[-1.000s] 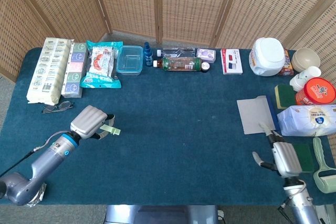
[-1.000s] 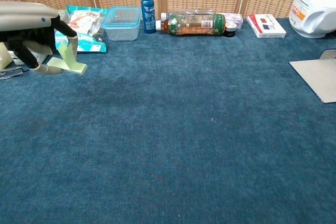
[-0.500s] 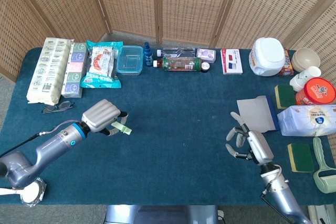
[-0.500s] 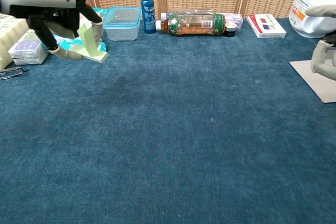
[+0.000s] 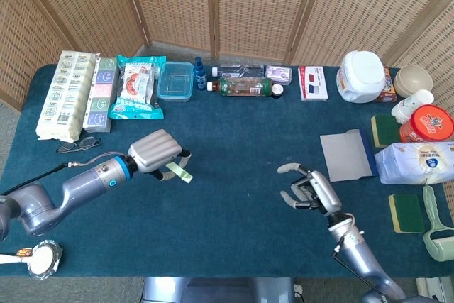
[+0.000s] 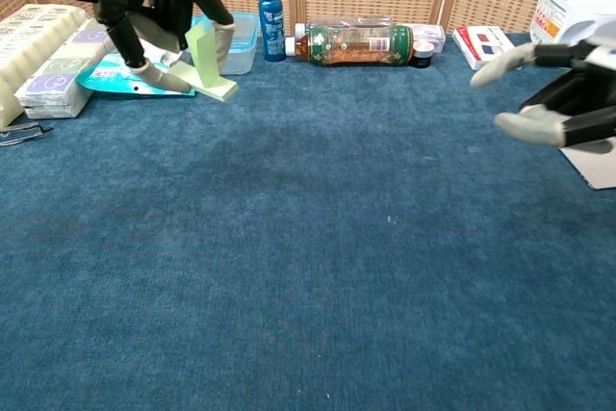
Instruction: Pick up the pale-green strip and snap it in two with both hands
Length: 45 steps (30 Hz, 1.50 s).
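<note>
Head view: left hand [image 5: 157, 154] grips pale-green strip [image 5: 179, 173]; right hand [image 5: 309, 191] splayed, holding nothing; clear tub [image 5: 175, 80] looks empty.

Matt blue cloth on table [image 5: 234, 147]; woven cane screen [image 5: 248, 5]; clear plastic tub [image 5: 175, 80].

Left hand [image 5: 157, 154]: silver-grey shell, beige fingertips. Blue wrist ring, grey arm, thin black cable. Right hand [image 5: 309, 191]: same finish.
</note>
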Tool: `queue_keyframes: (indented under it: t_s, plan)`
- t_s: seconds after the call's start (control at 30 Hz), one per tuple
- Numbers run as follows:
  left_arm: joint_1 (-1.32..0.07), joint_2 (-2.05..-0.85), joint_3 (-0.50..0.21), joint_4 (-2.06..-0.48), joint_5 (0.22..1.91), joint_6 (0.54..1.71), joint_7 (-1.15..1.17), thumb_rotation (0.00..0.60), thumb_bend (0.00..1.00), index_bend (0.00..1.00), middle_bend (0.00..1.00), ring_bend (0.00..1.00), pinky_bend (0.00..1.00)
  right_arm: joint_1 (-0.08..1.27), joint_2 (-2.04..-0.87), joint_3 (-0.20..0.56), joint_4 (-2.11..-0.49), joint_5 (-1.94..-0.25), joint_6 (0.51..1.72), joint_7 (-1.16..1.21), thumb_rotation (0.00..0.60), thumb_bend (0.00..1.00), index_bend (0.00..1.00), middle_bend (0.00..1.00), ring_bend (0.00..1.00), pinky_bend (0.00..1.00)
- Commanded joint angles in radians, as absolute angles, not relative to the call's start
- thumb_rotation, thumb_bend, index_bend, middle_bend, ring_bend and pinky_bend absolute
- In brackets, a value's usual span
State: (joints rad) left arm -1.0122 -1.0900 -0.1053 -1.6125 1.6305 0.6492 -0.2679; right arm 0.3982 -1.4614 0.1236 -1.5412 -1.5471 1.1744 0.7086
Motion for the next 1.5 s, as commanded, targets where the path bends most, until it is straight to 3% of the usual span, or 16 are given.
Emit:
queue_keyframes:
  t_s: [0.03, 0.7, 1.27, 1.5]
  plan:
    - [-1.032, -1.093, -0.109, -1.61, 1.625, 0.632, -0.274, 0.6, 0.42, 0.7, 1.0, 1.0, 1.0, 0.415, -1.482, 0.121, -1.534, -1.545, 1.161, 0.721, 0.6, 0.38, 0.45, 1.0, 1.0, 1.0]
    - [-1.106, -1.145, -0.105, -1.616, 1.572, 0.578, -0.239, 0.6, 0.42, 0.7, 1.0, 1.0, 1.0, 0.493, -1.57, 0.183, -1.564, -1.473, 1.136, 0.704, 0.6, 0.38, 0.4, 1.0, 1.0, 1.0]
    - [-1.129, -1.172, -0.096, -1.606, 1.55, 0.575, -0.23, 0.6, 0.42, 0.7, 1.0, 1.0, 1.0, 0.537, -1.56, 0.177, -1.636, -1.453, 1.075, 0.69, 0.6, 0.37, 0.28, 1.0, 1.0, 1.0]
    - [-1.137, -1.18, -0.093, -1.606, 1.544, 0.573, -0.228, 0.6, 0.42, 0.7, 1.0, 1.0, 1.0, 0.552, -1.568, 0.183, -1.657, -1.444, 1.068, 0.662, 0.6, 0.37, 0.28, 1.0, 1.0, 1.0]
